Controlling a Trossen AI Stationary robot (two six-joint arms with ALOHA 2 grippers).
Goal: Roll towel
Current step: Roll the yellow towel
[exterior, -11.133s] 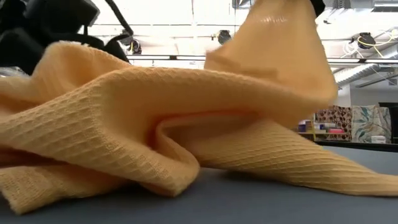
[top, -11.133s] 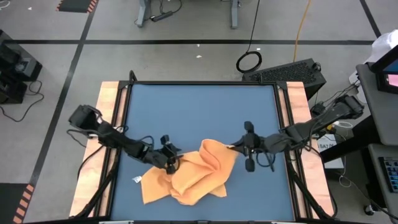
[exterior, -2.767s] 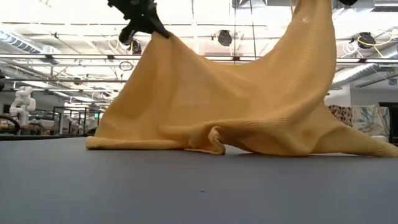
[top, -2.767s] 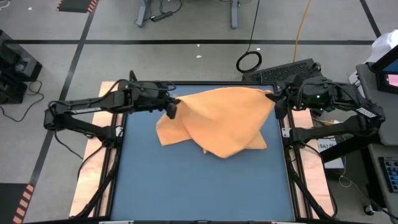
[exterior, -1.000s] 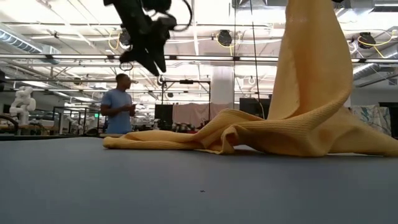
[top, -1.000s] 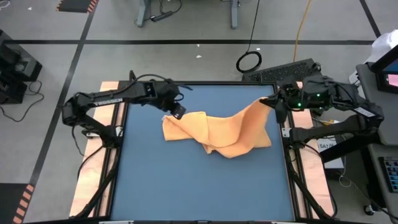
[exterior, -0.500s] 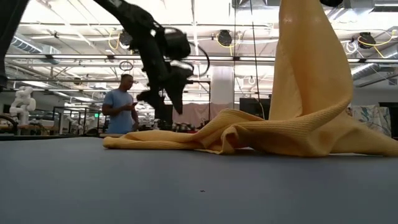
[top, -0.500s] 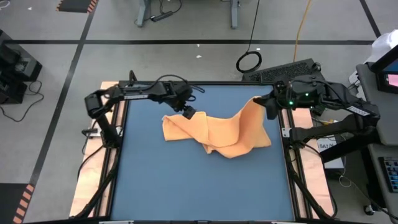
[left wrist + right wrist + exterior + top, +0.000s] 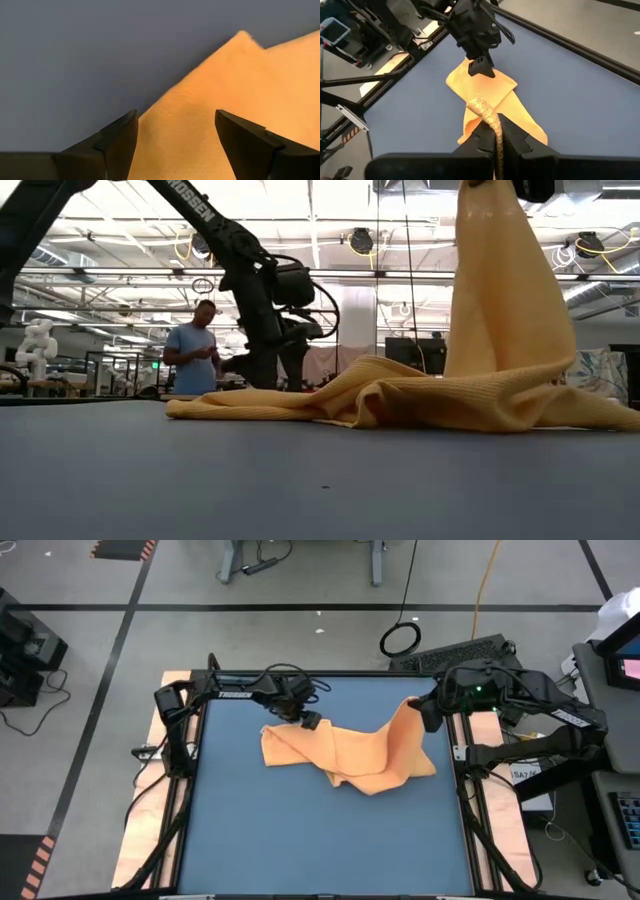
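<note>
The orange-yellow towel (image 9: 345,752) lies crumpled across the far half of the blue table, most of it resting on the tabletop (image 9: 400,395). Its far right part rises in a tall peak (image 9: 495,280) to my right gripper (image 9: 428,718), which is shut on it above the table's far right. My left gripper (image 9: 311,721) is open and low over the towel's far left part. In the left wrist view its fingers (image 9: 117,137) stand on either side of the cloth near a corner (image 9: 242,36). My left gripper points down at the towel's far left part; I cannot tell whether its fingertips touch the cloth. My right gripper pinches a bunched edge of the towel (image 9: 487,117) between its two fingers at the top of the raised peak. The cloth hangs below the fingers, and its lower part lies on the table.
Wooden boards (image 9: 175,700) and black rails run along both table sides. A black box lies beyond the far right corner. A person in a blue shirt (image 9: 193,350) stands in the room behind. The table's near half (image 9: 320,840) is bare blue surface.
My left gripper has gone toward the table's right edge and down, from beside the towel's far left end to just over it. My right gripper has shifted a little toward the left, still holding the peak up. The towel on the table has kept its shape.
</note>
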